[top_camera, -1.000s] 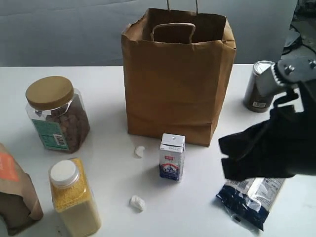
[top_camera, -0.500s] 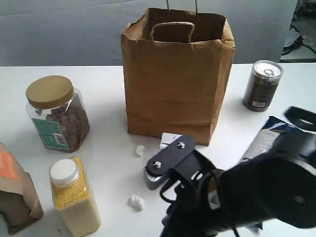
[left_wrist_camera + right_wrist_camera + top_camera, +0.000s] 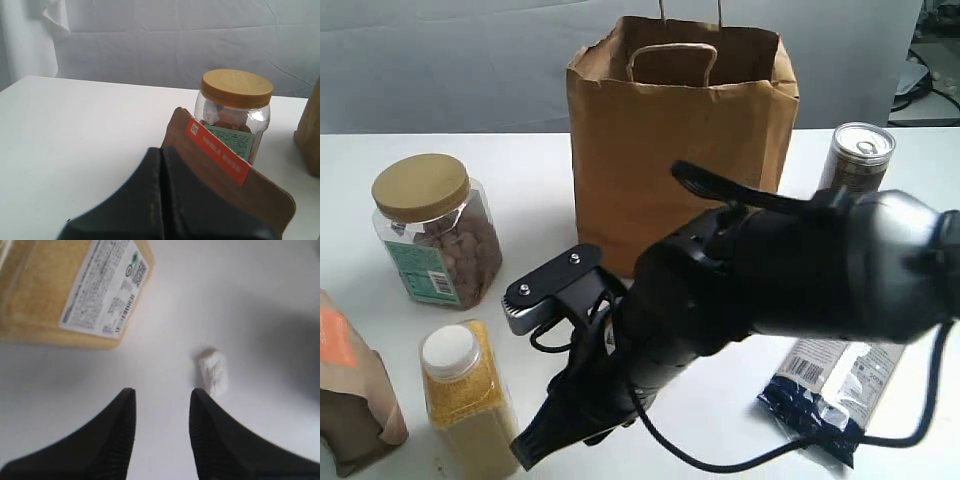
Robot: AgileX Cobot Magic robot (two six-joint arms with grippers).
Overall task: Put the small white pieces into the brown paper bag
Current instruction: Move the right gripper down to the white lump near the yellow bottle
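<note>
Brown kraft paper bag (image 3: 680, 140) stands upright, open-topped, at the far middle of the white table (image 3: 540, 170), with the right arm stretched low across toward the near left. The right pincer (image 3: 163, 392) is spread open over the table, and one small white piece (image 3: 213, 371) lies on the surface just beside the tip of one finger (image 3: 215, 440), near the yellow-grain bottle (image 3: 70, 290). Over at the left, the left pincer (image 3: 161, 155) has its fingers pressed together on nothing, the orange-labelled brown pouch (image 3: 235, 185) and tan-lidded jar (image 3: 235, 115) just beyond.
</note>
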